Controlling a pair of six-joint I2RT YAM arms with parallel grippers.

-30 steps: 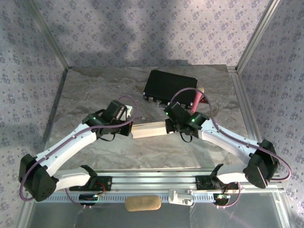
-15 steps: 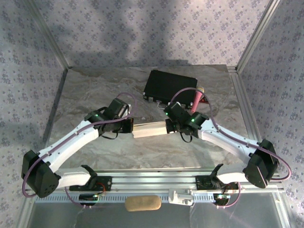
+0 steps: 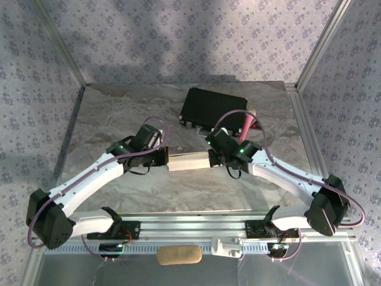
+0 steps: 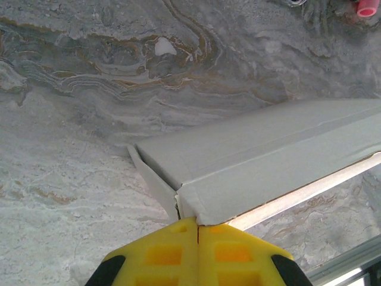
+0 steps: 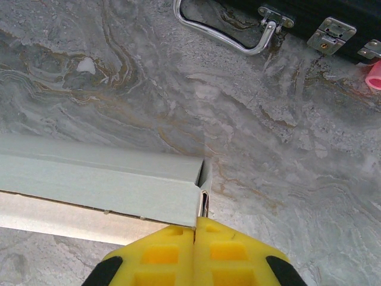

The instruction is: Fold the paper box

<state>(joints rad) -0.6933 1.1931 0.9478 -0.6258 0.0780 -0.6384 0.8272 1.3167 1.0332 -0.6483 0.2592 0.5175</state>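
Cardboard of the paper box (image 3: 188,161) spanned the middle of the marbled surface (image 3: 119,119), its long axis running from 9 to 3 o'clock. The left end effector (image 4: 197,223) was clenched on the box's 9 o'clock end corner, the right end effector (image 5: 195,223) on its 3 o'clock end. A black case (image 3: 213,108) lay toward 12 o'clock, apart from the box.

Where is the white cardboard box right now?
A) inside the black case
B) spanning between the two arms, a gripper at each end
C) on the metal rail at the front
B: the paper box spans between the left gripper and the right gripper, each pinched shut on one end of it.
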